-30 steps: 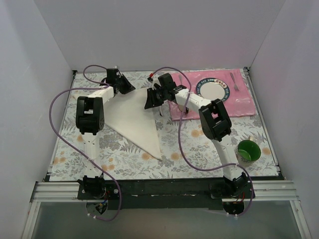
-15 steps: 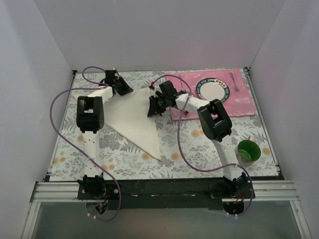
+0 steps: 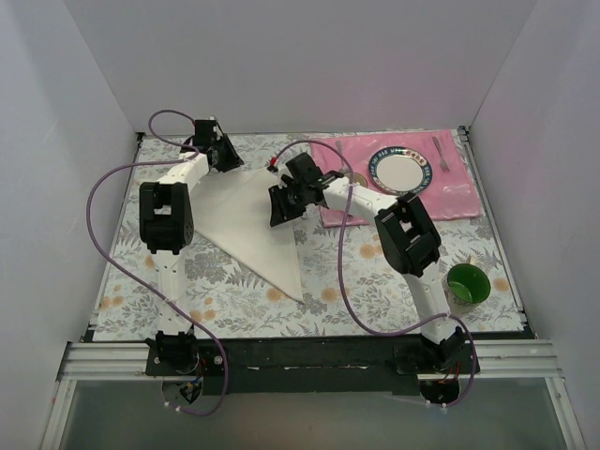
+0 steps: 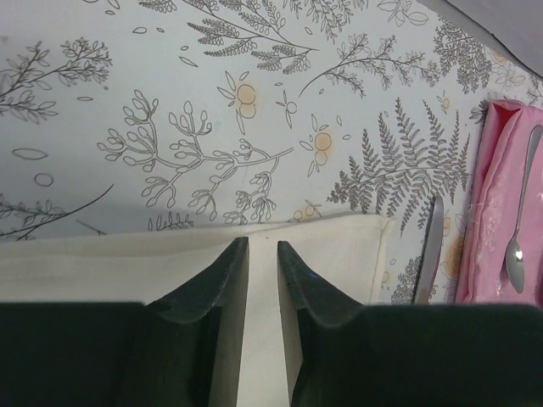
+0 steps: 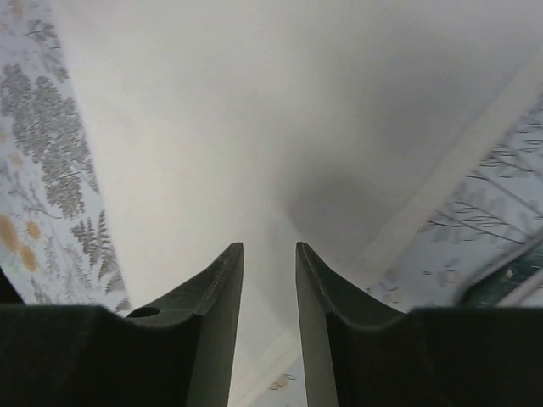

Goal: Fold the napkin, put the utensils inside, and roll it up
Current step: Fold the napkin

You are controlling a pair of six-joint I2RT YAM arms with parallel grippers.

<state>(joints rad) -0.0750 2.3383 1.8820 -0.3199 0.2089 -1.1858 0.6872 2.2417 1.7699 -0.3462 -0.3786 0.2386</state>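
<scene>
The off-white napkin (image 3: 248, 220) lies on the patterned table folded into a triangle, its point toward the near edge. My left gripper (image 3: 228, 159) hovers at the napkin's far edge; in the left wrist view its jaws (image 4: 263, 244) stand slightly open with only flat cloth (image 4: 339, 246) beneath them. My right gripper (image 3: 278, 208) is over the napkin's far right part, open, with the napkin (image 5: 212, 127) flat below and nothing between the fingers (image 5: 270, 246). The silver knife (image 4: 431, 250) lies just right of the napkin's corner, beside the pink placemat.
The pink placemat (image 3: 450, 197) at the back right carries a plate (image 3: 405, 171) and a fork (image 3: 441, 153). A small spoon (image 4: 516, 246) rests on the placemat's left edge. A green cup (image 3: 467, 283) stands at the right front. White walls enclose the table.
The left jaws have parted and that gripper has drawn back toward the far left. The right gripper has shifted toward the near edge over the napkin and widened a little.
</scene>
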